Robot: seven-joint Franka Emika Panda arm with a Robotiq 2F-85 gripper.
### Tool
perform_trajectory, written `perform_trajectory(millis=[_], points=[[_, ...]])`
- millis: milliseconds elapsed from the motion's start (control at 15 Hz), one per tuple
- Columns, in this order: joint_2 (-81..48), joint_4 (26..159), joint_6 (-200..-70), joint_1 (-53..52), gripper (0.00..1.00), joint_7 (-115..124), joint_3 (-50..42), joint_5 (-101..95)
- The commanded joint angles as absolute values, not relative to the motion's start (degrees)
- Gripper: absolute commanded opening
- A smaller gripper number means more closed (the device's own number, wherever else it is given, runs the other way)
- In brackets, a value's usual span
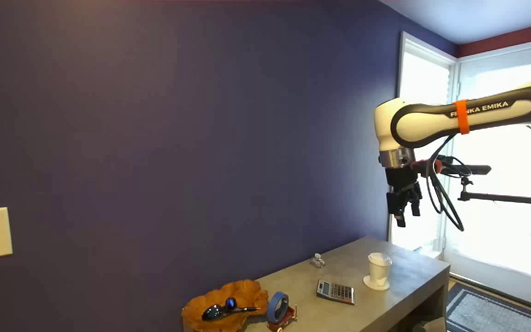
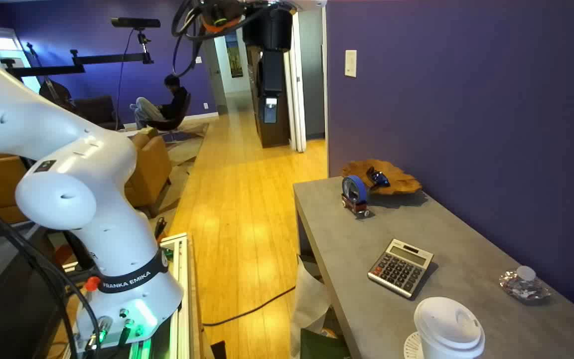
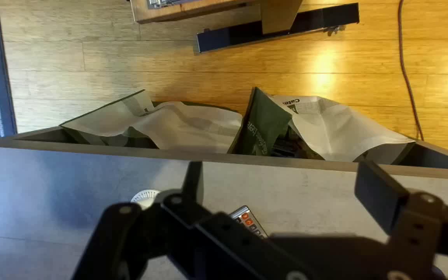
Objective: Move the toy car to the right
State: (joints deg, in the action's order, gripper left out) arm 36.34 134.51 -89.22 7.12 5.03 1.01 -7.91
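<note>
One toy car [image 2: 355, 205] beneath blue tape [image 2: 360, 188]

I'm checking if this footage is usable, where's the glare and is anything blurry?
In an exterior view, the window is washed out; in an exterior view, the wooden floor shows shiny patches; in the wrist view, that floor glares too, and the fingers look slightly blurred.

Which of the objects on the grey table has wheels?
The red toy car near the wooden dish, under the blue ring: it alone shows wheels, unlike the calculator or white cup.
</note>
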Motion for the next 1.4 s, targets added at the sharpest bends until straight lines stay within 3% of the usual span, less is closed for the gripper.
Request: perform_trajectory(millis=[0,667,1333], points=[[36.29,134.35,-89.01,5.97,1.0,5.55,0.16,-8.33],[35.92,134.11,-89.81,5.22,1.0,4.96,0.83,-8.68],[31.35,136.61,-105.24,-10.53,1.0,-3.73,8.34,-6.88]])
